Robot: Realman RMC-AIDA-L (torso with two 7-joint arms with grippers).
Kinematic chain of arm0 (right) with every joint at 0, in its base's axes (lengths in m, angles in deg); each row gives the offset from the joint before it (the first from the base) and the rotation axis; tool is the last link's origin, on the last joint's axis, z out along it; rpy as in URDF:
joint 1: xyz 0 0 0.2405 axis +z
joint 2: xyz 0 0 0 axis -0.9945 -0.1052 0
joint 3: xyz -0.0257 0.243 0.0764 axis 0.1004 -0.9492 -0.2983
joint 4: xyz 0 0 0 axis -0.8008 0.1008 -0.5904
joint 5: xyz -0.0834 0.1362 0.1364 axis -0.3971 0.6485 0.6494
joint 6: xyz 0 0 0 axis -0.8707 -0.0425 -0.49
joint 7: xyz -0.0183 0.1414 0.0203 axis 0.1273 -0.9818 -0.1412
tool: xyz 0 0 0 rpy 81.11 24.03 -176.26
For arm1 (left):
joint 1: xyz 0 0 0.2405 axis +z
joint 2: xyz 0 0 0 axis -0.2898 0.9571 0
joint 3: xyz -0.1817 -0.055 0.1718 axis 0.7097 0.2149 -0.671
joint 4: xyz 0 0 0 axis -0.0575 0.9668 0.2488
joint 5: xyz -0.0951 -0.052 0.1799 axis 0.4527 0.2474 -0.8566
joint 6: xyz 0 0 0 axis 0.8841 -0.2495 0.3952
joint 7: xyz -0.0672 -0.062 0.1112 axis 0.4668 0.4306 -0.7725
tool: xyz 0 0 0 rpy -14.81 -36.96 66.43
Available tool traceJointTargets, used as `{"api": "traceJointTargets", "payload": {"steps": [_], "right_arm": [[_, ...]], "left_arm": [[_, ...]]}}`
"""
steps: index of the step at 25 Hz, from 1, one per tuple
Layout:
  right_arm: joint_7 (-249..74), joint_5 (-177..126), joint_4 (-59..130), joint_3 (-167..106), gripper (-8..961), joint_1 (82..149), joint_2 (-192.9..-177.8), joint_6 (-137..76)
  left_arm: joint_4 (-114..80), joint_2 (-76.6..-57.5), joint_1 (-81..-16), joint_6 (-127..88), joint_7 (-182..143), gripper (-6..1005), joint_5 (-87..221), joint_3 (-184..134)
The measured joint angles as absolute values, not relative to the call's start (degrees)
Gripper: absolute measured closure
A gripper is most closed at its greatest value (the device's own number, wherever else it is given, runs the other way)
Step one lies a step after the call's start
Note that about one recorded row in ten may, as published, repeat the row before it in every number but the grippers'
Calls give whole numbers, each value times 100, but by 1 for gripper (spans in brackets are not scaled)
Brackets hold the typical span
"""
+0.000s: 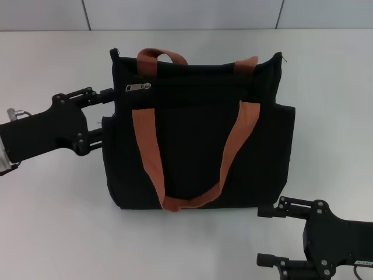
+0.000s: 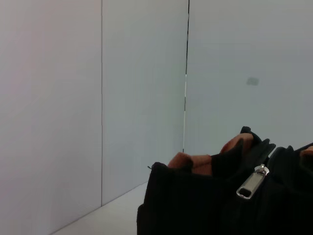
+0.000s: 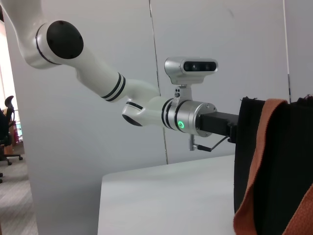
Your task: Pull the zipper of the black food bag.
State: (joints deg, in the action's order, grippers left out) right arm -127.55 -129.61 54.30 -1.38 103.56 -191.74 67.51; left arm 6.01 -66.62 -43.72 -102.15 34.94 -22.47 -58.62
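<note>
The left gripper point(image 1: 107, 114) straddles the black food bag point(image 1: 198, 134) at its nine o'clock edge with fingers spread, probably bracing it, the zipper point(image 1: 138, 87) lies near eleven, and the right gripper point(image 1: 267, 236) waits open at five.

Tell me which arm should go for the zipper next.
Right. The left tool is closing on the bag's left edge, close to the zipper. The right tool sits by the bag's near right corner.

Office-like lab: bare white table point(image 1: 52, 221), panelled walls point(image 2: 142, 98), office chair point(image 3: 9, 127).
</note>
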Motion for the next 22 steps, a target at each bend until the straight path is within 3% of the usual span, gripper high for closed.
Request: {"api": "traceJointTargets", "payload": {"steps": [11,16,19,22], "right_arm": [[-12769,-12953,5429,-138,216,10363,-19178,6750],[-12787,-12921,5427,-191,216,10381,-19182,6914],[-12793,-12898,5421,-376,216,10402,-19183,7209],[-12886,-12790,5408,-670,215,10425,-19183,7602]], "left_arm": [[602,-6682,-4427,-10278,3466,413,-2230,-5992],[601,-6688,-4395,-10321,3466,656,-2183,-5929],[601,-6689,-4381,-10427,3442,882,-2122,-5845],[600,-6704,-4361,-10596,3343,940,-2110,-5750]]}}
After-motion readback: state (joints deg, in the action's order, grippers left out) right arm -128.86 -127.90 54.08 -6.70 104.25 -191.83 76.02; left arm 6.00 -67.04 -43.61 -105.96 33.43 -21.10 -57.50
